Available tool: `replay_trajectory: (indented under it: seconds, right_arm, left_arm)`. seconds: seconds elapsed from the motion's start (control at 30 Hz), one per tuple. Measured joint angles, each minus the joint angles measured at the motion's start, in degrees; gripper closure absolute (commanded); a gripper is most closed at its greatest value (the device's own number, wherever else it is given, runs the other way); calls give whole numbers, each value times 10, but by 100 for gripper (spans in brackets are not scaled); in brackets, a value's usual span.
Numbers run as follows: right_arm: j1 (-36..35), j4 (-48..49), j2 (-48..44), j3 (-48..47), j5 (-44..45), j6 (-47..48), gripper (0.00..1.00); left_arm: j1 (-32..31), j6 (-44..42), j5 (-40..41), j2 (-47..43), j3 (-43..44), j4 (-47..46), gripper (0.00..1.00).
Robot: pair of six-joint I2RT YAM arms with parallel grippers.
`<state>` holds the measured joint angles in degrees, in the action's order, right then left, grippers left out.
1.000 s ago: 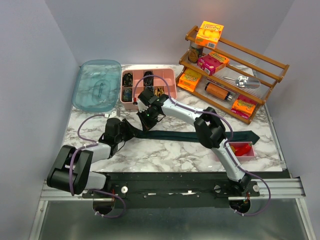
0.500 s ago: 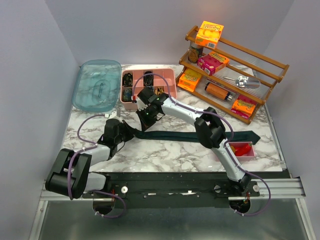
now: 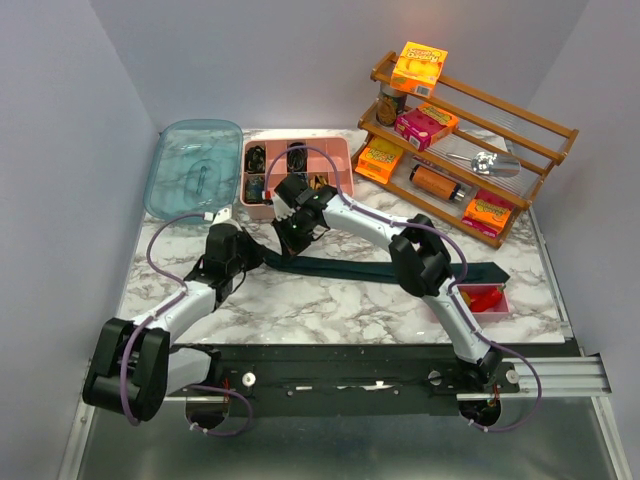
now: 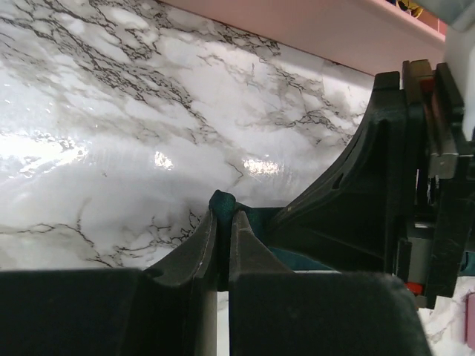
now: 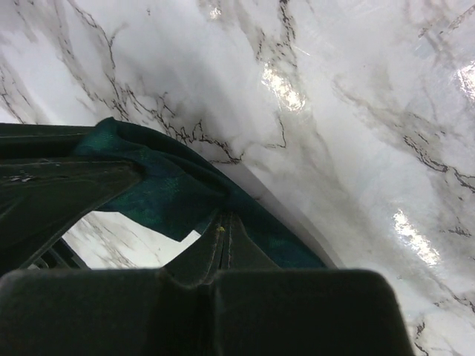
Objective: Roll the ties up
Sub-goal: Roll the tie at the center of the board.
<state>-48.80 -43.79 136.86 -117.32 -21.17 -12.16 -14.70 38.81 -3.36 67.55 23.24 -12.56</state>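
A long dark teal tie (image 3: 370, 270) lies flat across the marble table, its wide end at the right (image 3: 497, 272). Its narrow end is at the left, where both grippers meet. My left gripper (image 3: 260, 257) is shut on the tip of the narrow end, which shows as a teal fold (image 4: 221, 200) between the closed fingers (image 4: 200, 245). My right gripper (image 3: 288, 243) is shut on the tie just beside it; the teal cloth (image 5: 163, 185) drapes from its closed tips (image 5: 225, 222). The right gripper's body (image 4: 386, 185) fills the right of the left wrist view.
A pink divided box (image 3: 340, 150) with dark and yellow coils stands just behind the grippers. A teal lid (image 3: 195, 170) lies at the back left. A wooden rack (image 3: 505, 110) with snack boxes stands at the back right. A small pink tray (image 3: 500, 305) sits by the tie's wide end.
My left arm has stretched out, moving its gripper a little back toward the pink box with the tie's narrow end. The right gripper has barely moved.
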Motion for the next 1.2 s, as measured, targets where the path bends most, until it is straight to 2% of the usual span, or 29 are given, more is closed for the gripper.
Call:
replay_trajectory:
  seconds: [0.2,0.47,1.2]
  right_arm:
    - [0,-1,2,-17,-11,-5,99]
    - [-6,0,4,-31,-24,-13,99]
    - [-9,12,40,-24,-39,-32,99]
  left_arm:
    - [-15,-33,36,-12,24,51,98]
    - [-72,-67,103,0,67,105,100]
    - [-151,-71,185,48,92,119,100]
